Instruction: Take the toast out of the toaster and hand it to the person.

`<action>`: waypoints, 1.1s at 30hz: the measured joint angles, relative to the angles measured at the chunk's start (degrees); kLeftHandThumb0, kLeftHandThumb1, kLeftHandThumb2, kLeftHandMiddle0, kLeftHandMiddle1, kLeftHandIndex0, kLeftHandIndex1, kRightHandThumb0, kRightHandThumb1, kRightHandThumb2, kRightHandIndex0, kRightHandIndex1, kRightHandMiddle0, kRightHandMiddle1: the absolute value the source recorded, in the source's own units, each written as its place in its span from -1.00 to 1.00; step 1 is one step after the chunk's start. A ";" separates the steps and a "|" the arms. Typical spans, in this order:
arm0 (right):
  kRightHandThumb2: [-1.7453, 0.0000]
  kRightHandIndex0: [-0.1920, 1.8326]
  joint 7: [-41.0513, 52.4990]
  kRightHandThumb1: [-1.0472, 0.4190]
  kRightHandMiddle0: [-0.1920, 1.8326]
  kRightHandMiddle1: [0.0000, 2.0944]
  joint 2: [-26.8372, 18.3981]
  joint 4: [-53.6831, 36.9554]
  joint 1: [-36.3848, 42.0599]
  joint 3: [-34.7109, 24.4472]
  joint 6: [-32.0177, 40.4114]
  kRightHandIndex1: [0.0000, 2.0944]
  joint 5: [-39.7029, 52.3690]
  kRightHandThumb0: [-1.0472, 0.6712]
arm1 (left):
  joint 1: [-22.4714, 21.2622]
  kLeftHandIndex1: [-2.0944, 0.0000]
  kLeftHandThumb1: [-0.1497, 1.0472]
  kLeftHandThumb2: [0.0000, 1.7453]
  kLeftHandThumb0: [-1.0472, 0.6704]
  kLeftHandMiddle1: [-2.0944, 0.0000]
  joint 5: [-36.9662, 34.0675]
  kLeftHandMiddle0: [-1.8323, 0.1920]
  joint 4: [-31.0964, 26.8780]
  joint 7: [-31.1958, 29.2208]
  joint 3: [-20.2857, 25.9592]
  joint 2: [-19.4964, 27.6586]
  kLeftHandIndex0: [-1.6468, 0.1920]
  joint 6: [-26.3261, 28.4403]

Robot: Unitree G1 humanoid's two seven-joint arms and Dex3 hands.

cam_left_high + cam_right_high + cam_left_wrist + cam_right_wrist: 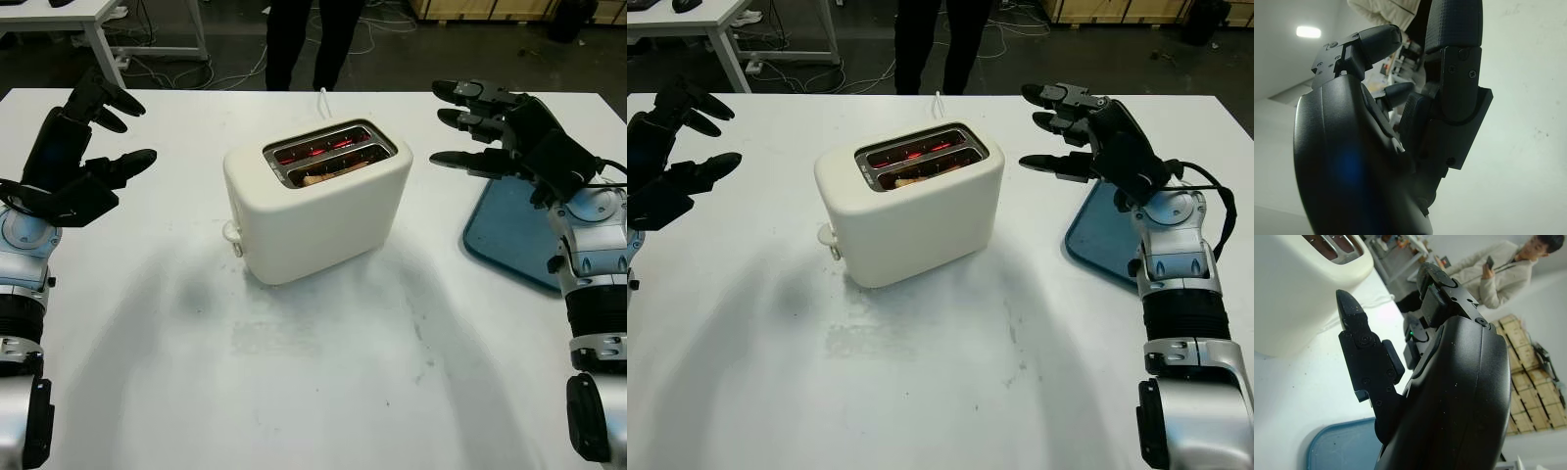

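Observation:
A cream two-slot toaster [315, 201] stands in the middle of the white table, its slots glowing red. A slice of toast [320, 177] sits low in the nearer slot, only its top edge showing. My left hand [98, 142] hovers open above the table to the left of the toaster, well apart from it. My right hand [468, 127] is raised open to the right of the toaster, fingers pointing toward it, a short gap away. A person [312, 39] in dark trousers stands beyond the far table edge; the same person [1498, 276] shows in the right wrist view.
A blue tray [509, 230] lies flat on the table at the right, under my right forearm. The toaster's white cord [323, 98] runs off the far edge. Another white table [59, 15] stands at the back left, with cables on the floor.

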 measured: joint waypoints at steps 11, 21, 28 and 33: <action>1.00 -0.33 -0.01 -0.65 -0.33 -0.99 0.00 0.06 0.00 0.19 -0.60 -0.99 -0.20 -0.05 | 0.00 -0.54 0.79 -0.48 -1.00 -0.67 -0.01 0.81 0.00 0.00 0.00 0.00 0.79 0.00; 1.00 -0.34 -0.20 -0.65 -0.34 -1.00 0.00 0.04 -0.01 0.35 -0.71 -0.99 -0.34 -0.03 | 0.00 -0.54 0.79 -0.49 -1.00 -0.67 -0.01 0.81 0.07 -0.01 0.01 0.00 0.79 -0.13; 1.00 -0.35 -0.24 -0.65 -0.33 -1.00 0.00 0.02 -0.01 0.34 -0.71 -1.00 -0.29 0.00 | 0.00 -0.54 0.79 -0.48 -1.00 -0.67 -0.01 0.81 0.05 0.00 0.01 0.00 0.79 -0.12; 1.00 -0.34 -0.24 -0.65 -0.33 -0.99 0.00 0.07 -0.02 0.35 -1.07 -0.99 -0.29 -0.02 | 0.00 -0.54 0.79 -0.48 -1.00 -0.67 -0.01 0.81 0.05 -0.01 0.01 0.00 0.79 -0.11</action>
